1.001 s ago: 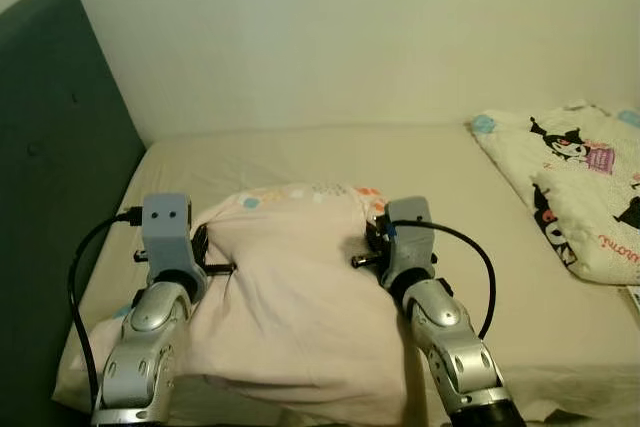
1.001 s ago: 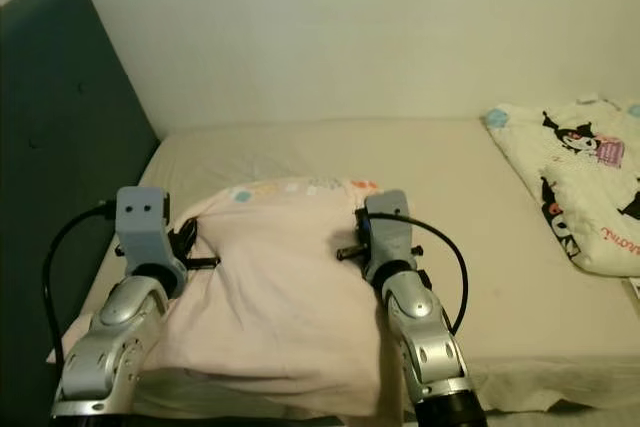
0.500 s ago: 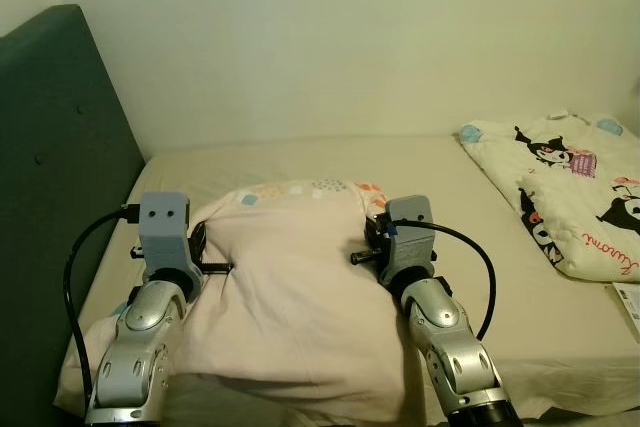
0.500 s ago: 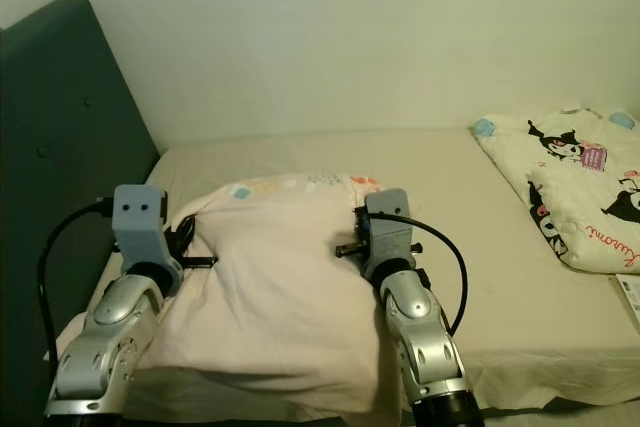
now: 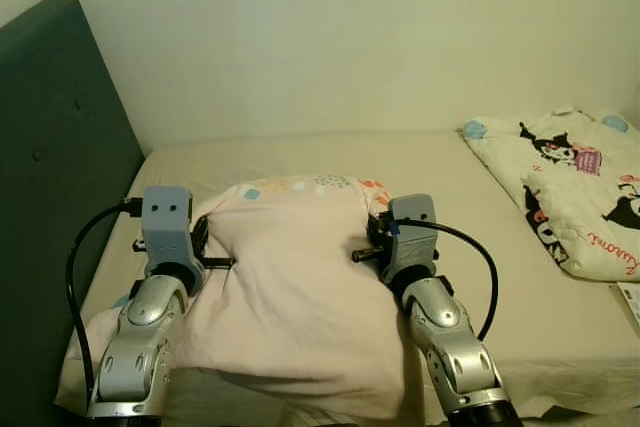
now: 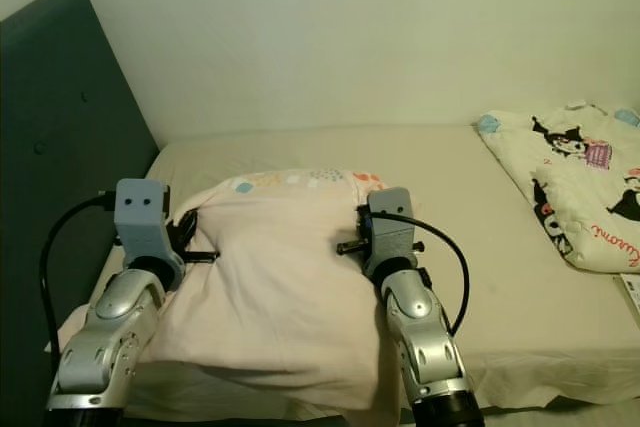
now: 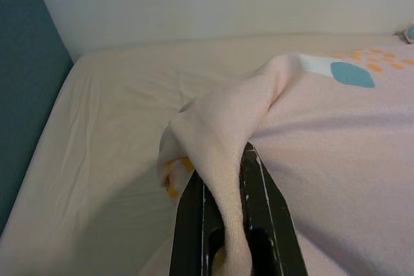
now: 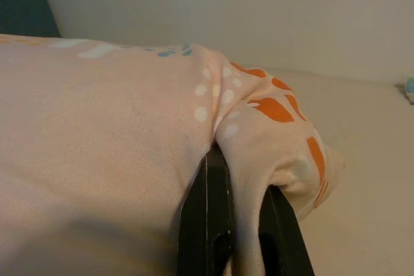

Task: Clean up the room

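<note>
dark green headboard [image 5: 50,177] on the left, pale wall [image 5: 350,37] behind; perhaps a paper [image 5: 630,304] at right.

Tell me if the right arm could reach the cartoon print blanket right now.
Probably not: the right end effector is shut on the pink pillow, and the cartoon print blanket lies well off to its right across the bed.

The pillow [image 5: 290,277] (pinched by both grippers) sits in nearly the same place as 1 second ago

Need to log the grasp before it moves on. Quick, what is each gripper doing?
Left gripper: shut on the pillow.
Right gripper: shut on the pillow's other side.
</note>
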Robot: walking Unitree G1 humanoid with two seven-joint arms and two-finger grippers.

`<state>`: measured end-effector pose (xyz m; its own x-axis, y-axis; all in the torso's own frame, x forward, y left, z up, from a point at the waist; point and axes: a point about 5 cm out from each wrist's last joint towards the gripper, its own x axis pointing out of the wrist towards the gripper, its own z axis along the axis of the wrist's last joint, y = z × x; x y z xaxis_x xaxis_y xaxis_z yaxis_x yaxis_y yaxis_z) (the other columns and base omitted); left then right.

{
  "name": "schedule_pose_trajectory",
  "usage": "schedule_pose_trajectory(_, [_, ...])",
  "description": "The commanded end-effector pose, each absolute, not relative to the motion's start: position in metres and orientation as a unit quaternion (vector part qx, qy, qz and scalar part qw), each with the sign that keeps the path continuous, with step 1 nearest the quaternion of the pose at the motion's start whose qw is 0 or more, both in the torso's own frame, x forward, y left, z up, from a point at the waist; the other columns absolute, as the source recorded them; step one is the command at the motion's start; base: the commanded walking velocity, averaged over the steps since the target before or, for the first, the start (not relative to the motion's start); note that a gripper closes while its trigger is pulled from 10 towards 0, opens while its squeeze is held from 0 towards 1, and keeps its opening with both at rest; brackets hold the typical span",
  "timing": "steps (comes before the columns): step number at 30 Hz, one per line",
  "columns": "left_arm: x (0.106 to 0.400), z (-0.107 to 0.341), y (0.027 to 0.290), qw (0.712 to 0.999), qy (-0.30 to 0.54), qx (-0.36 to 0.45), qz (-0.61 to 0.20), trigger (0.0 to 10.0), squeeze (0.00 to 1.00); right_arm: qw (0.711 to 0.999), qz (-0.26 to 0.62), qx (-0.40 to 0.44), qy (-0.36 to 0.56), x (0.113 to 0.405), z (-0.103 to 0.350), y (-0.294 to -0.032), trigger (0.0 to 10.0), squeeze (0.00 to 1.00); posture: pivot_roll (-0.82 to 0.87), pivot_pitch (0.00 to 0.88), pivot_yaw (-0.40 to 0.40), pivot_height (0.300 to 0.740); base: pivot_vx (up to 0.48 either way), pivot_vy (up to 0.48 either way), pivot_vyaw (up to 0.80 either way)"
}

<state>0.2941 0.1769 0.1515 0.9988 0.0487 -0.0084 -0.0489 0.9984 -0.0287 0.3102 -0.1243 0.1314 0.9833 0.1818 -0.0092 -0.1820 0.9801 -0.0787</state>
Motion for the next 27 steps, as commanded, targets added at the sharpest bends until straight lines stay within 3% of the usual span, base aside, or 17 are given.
schedule_pose_trajectory(1, [0.295, 0.1566, 0.1832, 0.999, -0.014, -0.001, 0.033, 10.0, 0.0, 0.996, 0.075, -0.034, -0.031, 0.31, 0.1396, -0.1289, 10.0, 0.0, -0.04, 0.065, -0.006, 0.74, 0.0, 0.386, 0.0])
schedule_pose_trajectory(24, [0.2939, 0.1598, 0.1856, 0.999, -0.021, -0.002, 0.035, 10.0, 0.0, 0.994, 0.093, -0.037, -0.036, 0.3109, 0.1407, -0.1226, 10.0, 0.0, -0.04, 0.06, -0.014, 0.74, 0.0, 0.386, 0.0])
schedule_pose_trajectory(27, [0.2939, 0.1599, 0.1851, 0.999, -0.019, -0.01, 0.035, 10.0, 0.0, 0.994, 0.095, -0.038, -0.037, 0.3113, 0.1409, -0.1226, 10.0, 0.0, -0.04, 0.061, -0.013, 0.74, 0.0, 0.0, 0.0])
